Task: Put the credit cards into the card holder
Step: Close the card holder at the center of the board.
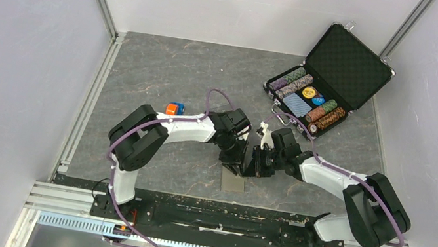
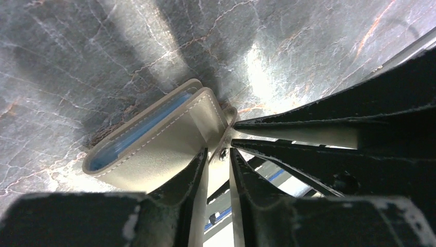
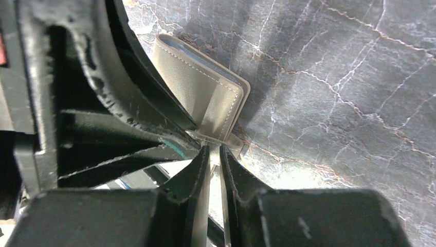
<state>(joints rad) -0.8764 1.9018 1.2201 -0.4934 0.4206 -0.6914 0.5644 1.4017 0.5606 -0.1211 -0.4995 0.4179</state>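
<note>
**Both tools hold the card holder**

I see the card holder [image 2: 154,144] in the middle of the top view, right between my two tools. The left tool [image 2: 217,164] and the right tool [image 3: 212,159] each pinch it by the snap corner, their jaws almost together. In the left wrist view its long side runs to the lower left. Both arms bend inward, tips meeting

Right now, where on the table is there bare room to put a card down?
The widest bare patch is the far-left table, between the back wall, the orange-blue object and the briefcase. Crowded: the centre, where the left fingers and right fingers meet at the card holder.
</note>
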